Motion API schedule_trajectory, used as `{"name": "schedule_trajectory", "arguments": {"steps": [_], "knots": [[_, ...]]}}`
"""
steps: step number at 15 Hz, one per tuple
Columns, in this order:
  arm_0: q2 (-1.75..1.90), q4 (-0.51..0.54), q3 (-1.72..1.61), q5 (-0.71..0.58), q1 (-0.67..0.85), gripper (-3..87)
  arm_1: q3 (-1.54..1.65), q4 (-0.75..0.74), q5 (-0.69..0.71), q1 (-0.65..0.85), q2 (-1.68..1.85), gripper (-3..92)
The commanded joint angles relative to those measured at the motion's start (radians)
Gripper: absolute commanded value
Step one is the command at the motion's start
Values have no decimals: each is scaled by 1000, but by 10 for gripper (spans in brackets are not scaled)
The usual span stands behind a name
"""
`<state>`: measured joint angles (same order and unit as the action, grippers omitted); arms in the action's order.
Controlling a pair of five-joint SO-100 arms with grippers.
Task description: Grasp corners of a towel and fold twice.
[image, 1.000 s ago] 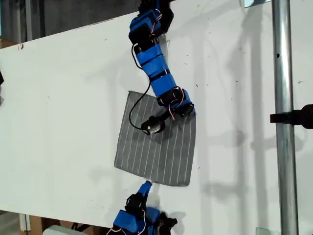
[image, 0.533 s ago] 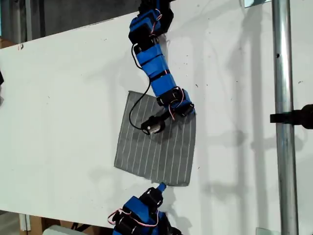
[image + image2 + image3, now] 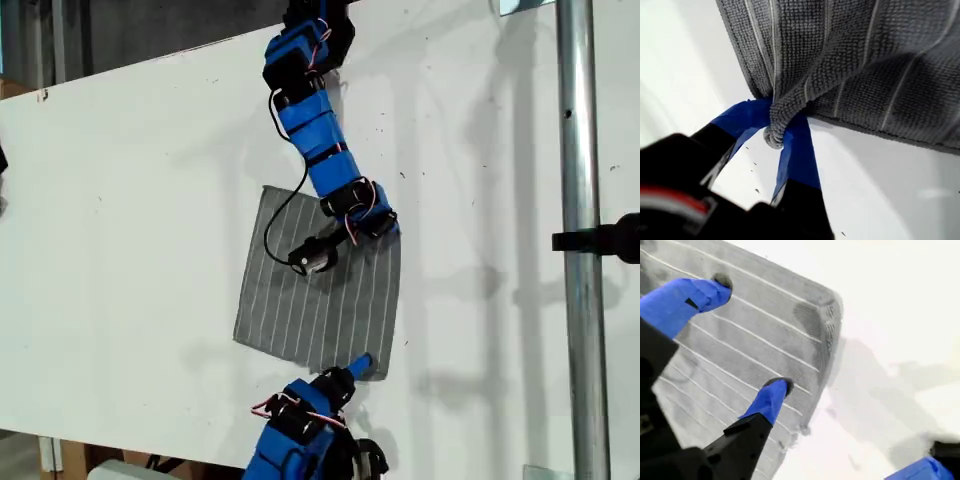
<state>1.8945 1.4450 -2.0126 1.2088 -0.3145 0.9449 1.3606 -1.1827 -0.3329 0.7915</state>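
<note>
Between the two blue fingers of my first pincer (image 3: 782, 132), a corner (image 3: 777, 125) of the towel (image 3: 865, 60) is sitting bunched into a small grey knob; the fingers are closing on it from both sides, so this pincer is gripping the corner. In the exterior view this is the arm coming in from the far edge of the bench (image 3: 130, 200), its pincer (image 3: 388, 228) resting at the towel's (image 3: 320, 300) far corner on the exterior view's right.

My second pincer (image 3: 747, 335) is standing open, its two blue fingertips (image 3: 772, 395) well apart and poised over the striped cloth (image 3: 740, 355), just inside a rounded corner (image 3: 827, 305). Whether the tips are touching the fabric I cannot tell. In the exterior view this arm is reaching up from the near edge, its blue tip (image 3: 360, 364) lying over the towel's near corner on the exterior view's right.

Beyond both pincers the towel is lying mostly flat on the white bench, grey with thin white stripes, slightly skewed to the bench edges. A black cable (image 3: 283, 215) is looping over its far part beside the first arm. A metal pole (image 3: 580, 250) is running level from far to near at the exterior view's right, well apart from the towel.
</note>
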Motion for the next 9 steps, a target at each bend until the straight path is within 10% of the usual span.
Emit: {"name": "schedule_trajectory", "arguments": {"steps": [1,9], "knots": [[-74,-40,-14,54,-31,326,-3,8,9,2,44,-2],[-141,-515,-327,316,-173,184,2,15,3,-12,55,-2]]}}
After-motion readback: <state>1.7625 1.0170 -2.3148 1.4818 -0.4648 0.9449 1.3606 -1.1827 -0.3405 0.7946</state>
